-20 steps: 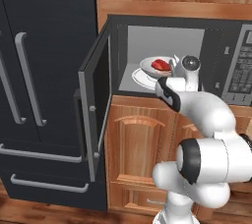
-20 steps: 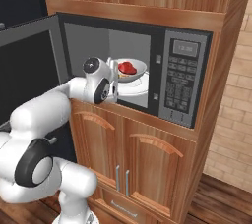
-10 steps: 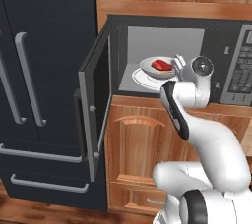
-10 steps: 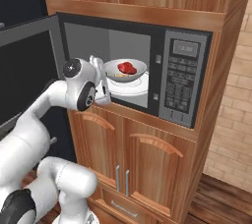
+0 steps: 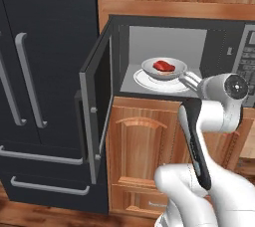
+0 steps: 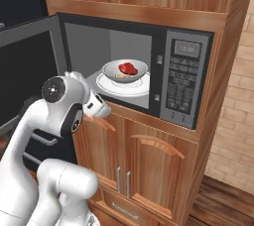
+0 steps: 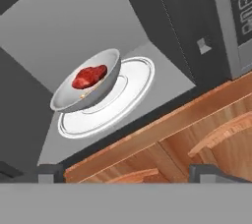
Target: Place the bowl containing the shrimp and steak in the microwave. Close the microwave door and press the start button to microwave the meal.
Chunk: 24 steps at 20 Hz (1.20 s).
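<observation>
The white-grey bowl stands on the white turntable plate inside the microwave. In it lies the red steak, with a bit of orange shrimp beside it. The microwave door hangs wide open to the left. My gripper is open and holds nothing. It sits outside the cavity, at the front edge and just below the bowl's level.
The keypad panel is on the microwave's right side. A black fridge stands to the left, behind the open door. Wooden cabinet doors sit below, and a brick wall lies far right.
My arm has drawn back out of the microwave, away from the bowl. The bowl stays on the turntable plate. The jaws remain open.
</observation>
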Available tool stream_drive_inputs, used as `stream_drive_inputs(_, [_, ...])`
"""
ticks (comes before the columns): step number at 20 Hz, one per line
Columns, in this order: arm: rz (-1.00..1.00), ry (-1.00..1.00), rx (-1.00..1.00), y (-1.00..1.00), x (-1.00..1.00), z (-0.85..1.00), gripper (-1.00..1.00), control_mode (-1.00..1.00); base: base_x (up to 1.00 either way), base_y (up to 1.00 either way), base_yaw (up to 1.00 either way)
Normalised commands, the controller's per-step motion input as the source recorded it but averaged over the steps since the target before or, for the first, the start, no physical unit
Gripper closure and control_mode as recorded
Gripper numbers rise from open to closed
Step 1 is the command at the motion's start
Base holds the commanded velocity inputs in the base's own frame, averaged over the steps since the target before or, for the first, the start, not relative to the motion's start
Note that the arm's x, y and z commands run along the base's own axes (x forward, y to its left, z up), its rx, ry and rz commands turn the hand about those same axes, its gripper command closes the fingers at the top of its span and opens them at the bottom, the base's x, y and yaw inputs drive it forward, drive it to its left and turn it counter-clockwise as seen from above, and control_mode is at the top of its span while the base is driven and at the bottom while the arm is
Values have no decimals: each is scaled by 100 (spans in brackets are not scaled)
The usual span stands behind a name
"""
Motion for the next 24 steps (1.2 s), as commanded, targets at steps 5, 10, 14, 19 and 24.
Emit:
stream_drive_inputs(5, [36, 4, -56, 31, -100, 32, -100, -100, 0, 0, 0])
stream_drive_inputs(10, [33, 7, -61, 42, -96, 36, -100, -100, 0, 0, 0])
stream_drive_inputs(14, [34, 1, -57, 35, -96, 9, -100, -100, 0, 0, 0])
stream_drive_inputs(19, [28, 5, -46, 41, -77, 5, -100, -100, 0, 0, 0])
stream_drive_inputs(24, [17, 17, -42, 57, -40, 26, -100, -100, 0, 0, 0])
